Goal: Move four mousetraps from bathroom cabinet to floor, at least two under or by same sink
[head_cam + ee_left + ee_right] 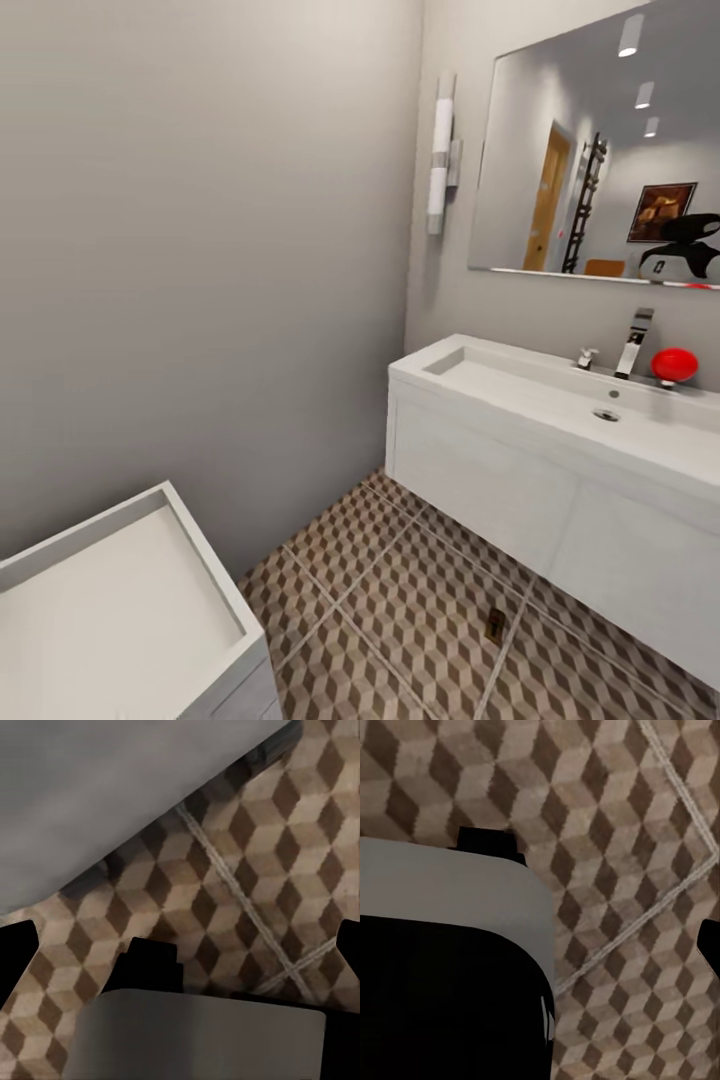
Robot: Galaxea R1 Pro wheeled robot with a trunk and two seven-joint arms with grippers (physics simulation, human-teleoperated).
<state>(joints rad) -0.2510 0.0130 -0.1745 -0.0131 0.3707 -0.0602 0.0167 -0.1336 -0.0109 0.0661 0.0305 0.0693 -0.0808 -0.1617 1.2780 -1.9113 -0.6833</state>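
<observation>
One mousetrap (pixel 494 625) lies flat on the floor (pixel 400 590), just in front of the sink (pixel 560 400) unit's base, close to a grout line; it is small and dark with tan edges. No other trap can be made out on the tiles near the sink. To the sink's left, across a stretch of tile, stands a white open-topped box (pixel 130 600) against the wall. Above the sink hang a mirror (pixel 600 150) and a wall lamp (pixel 441 150), and a red ball (pixel 674 364) sits on the sink's back ledge beside the tap (pixel 634 343). The wrist views look down at the cube-pattern tiles and parts of the robot's own body; dark shapes at the frame edges may be fingers, but I cannot tell how far either gripper is open or whether it holds anything. My judgement: one trap is placed by the sink and the robot is between trips; the next move calls for turning away from the sink toward the cabinet to fetch another trap
</observation>
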